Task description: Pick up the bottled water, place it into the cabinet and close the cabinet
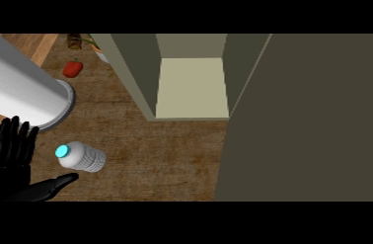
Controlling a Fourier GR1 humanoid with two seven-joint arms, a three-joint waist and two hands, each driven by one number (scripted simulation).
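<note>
Bottle (pixel 81 157): white, ribbed, cyan cap, standing upright on counter (pixel 167 154) near its left edge. Left hand (pixel 18 159) just beside it, fingers spread, gripping nothing. Cabinet (pixel 191 85) open at far edge; bare counter between.

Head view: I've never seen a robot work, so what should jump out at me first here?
The open cabinet with its pale shelf fills the middle and right. At lower left, a small water bottle with a glowing blue cap stands beside the robot's black left hand, fingers spread. A red pepper sits upper left.
</note>
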